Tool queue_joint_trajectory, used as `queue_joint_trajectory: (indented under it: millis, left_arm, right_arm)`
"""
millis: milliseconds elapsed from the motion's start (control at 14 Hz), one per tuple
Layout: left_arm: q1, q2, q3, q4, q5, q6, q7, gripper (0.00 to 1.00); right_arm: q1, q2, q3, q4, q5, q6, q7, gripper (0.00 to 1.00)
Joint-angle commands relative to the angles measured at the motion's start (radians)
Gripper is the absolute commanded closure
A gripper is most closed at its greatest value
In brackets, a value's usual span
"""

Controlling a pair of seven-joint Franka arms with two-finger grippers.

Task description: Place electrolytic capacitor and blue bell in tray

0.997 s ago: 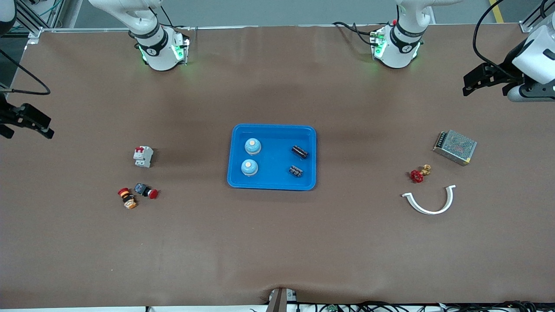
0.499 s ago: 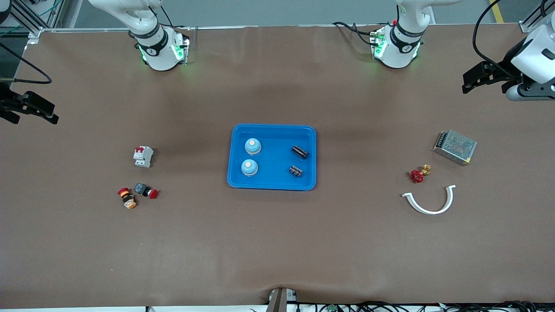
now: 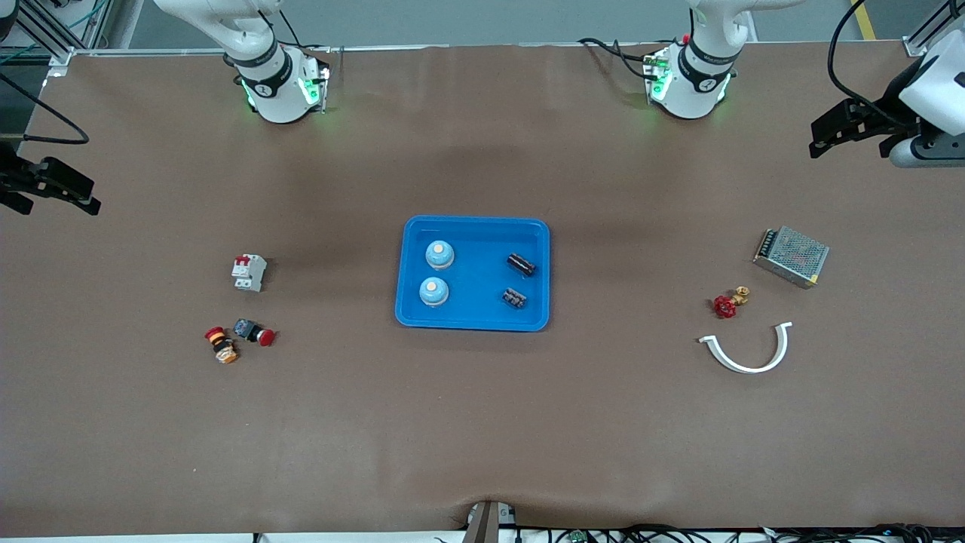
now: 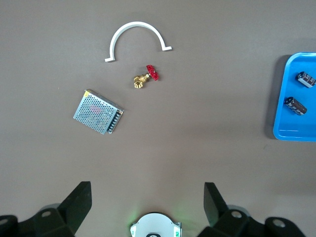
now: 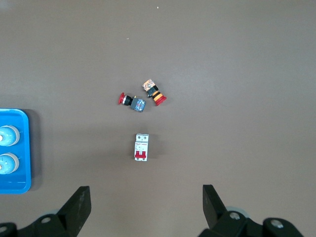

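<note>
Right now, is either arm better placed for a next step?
Neither: both bells and both capacitors lie in the tray. The left gripper and right gripper hang open at the table's ends.

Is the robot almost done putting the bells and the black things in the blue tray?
It looks done. Both bells and both capacitors sit in the tray. The left hand and right hand are open, holding nothing, up over the table's ends. Nothing seems left.
</note>
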Motion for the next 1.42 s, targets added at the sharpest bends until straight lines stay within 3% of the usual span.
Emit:
queue_joint_trajectory:
  millis: [0,570,1354]
  left_arm:
    - [0.006,-0.003,-0.002,0.013,-0.004,-0.018,0.021,0.00]
    - [0.001,0.000,-0.002,0.013,-0.003,0.056,0.021,0.00]
    - [0.000,0.020,-0.005,0.042,0.013,0.063,0.021,0.00]
  right_arm:
    - [-0.010,-0.022,0.010,-0.017,0.009,0.001,0.011,0.00]
    - [-0.010,-0.021,0.011,-0.020,0.009,-0.002,0.012,0.00]
    - [-0.007,-0.021,0.013,-0.021,0.010,-0.007,0.012,0.00]
